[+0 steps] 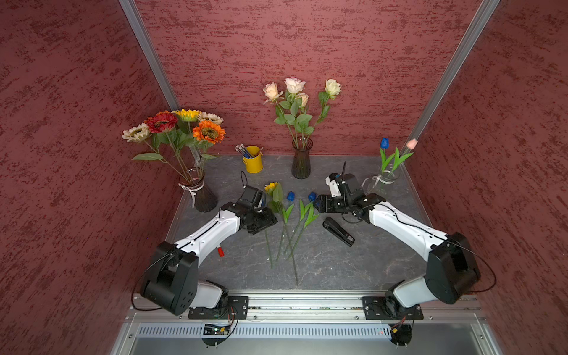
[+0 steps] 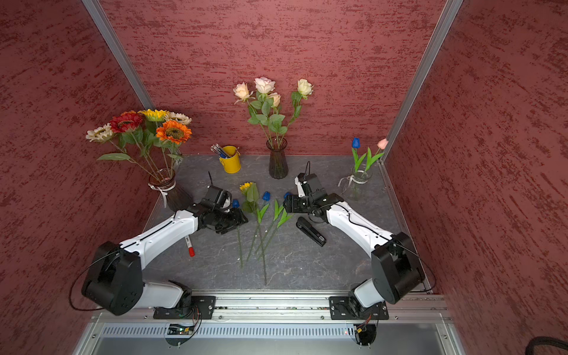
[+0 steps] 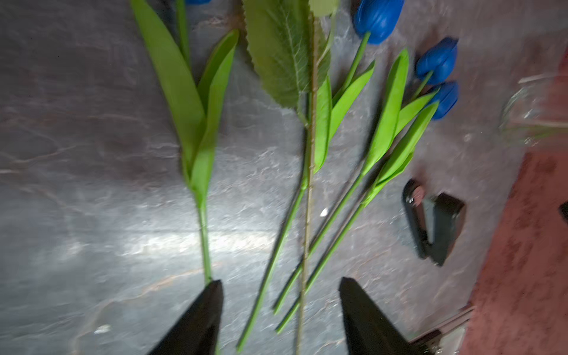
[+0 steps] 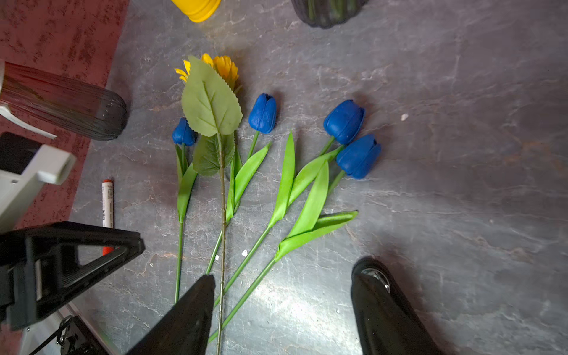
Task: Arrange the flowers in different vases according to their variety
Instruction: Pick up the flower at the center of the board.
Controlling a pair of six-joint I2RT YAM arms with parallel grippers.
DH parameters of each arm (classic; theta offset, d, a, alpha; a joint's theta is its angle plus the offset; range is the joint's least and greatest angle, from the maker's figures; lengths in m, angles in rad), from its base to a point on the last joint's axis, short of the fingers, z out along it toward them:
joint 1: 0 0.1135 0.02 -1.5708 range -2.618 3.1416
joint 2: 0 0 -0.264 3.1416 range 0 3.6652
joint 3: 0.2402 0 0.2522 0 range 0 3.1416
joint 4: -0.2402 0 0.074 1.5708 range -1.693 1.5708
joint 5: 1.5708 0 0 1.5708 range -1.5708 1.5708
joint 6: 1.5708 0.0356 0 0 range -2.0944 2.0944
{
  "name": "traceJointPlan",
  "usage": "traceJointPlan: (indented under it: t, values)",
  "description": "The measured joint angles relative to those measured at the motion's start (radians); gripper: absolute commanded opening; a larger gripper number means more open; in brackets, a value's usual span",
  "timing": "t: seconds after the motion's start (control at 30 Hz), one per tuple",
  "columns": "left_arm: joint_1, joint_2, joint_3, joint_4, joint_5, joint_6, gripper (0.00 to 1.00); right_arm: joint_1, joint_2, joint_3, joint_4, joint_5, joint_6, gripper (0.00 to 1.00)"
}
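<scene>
Sorting loose stems, centre of both top views: one yellow sunflower [image 4: 226, 66] plus four blue tulips [image 4: 262, 113], flat on the surface [image 1: 338, 270], stems fanned and crossing toward the lower middle of the frame.

Left end effector [image 3: 279, 279]: spread, nothing pinched, straddling several stems at once. Blurred wrist view, so probably lined up on the sunflower stem, can't confirm. Right end effector [image 4: 284, 269]: also spread, empty, by the tulip heads.

Doing it well:
- Pinch one stem only, below the leaves, away from the crossing.
- Lift straight up before swinging, to avoid dragging neighbours.
- Send the sunflower to the ribboned dark vase [image 1: 199, 193] at frame left, tulips to the clear vase [image 1: 382, 179] at right. Skip the rose vase [image 1: 301, 163] at centre back.
- Stay clear of the stapler [image 1: 338, 231], marker [image 2: 190, 246] and yellow bucket [image 1: 253, 163].

Surface: grey, marbled, matte with some glare. Room: red textured walls [image 1: 61, 123] on three sides, aluminium posts in the back corners.
</scene>
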Motion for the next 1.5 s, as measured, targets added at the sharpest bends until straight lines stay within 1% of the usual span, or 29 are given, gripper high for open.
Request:
traceJointPlan:
  t: [0.17,0.23,0.37,0.5,0.77,1.0,1.4,1.5]
  values:
    - [-0.035,0.106,0.045,0.023,0.005,-0.004,0.49,-0.015,-0.054,-0.021,-0.005,0.004,0.000,0.75]
    - [-0.047,0.141,0.056,0.027,0.004,-0.005,0.47,-0.023,-0.067,-0.028,-0.006,0.004,0.000,0.75]
    - [-0.076,0.206,0.082,0.034,0.005,-0.009,0.37,-0.039,-0.076,-0.042,-0.010,0.004,-0.003,0.75]
    - [-0.104,0.257,0.113,0.044,0.006,-0.016,0.35,-0.049,-0.080,-0.053,-0.016,0.004,-0.003,0.75]
    - [-0.124,0.307,0.164,0.040,0.006,-0.016,0.32,-0.063,-0.093,-0.061,-0.021,0.004,-0.003,0.75]
    - [-0.134,0.316,0.187,-0.002,0.010,-0.024,0.32,-0.072,-0.098,-0.073,-0.022,0.003,-0.004,0.75]
    - [-0.177,0.329,0.179,-0.038,0.006,-0.045,0.31,-0.090,-0.110,-0.084,-0.019,-0.004,-0.008,0.75]
    - [-0.181,0.348,0.179,-0.039,0.005,-0.045,0.28,-0.096,-0.113,-0.087,-0.020,-0.005,-0.008,0.75]
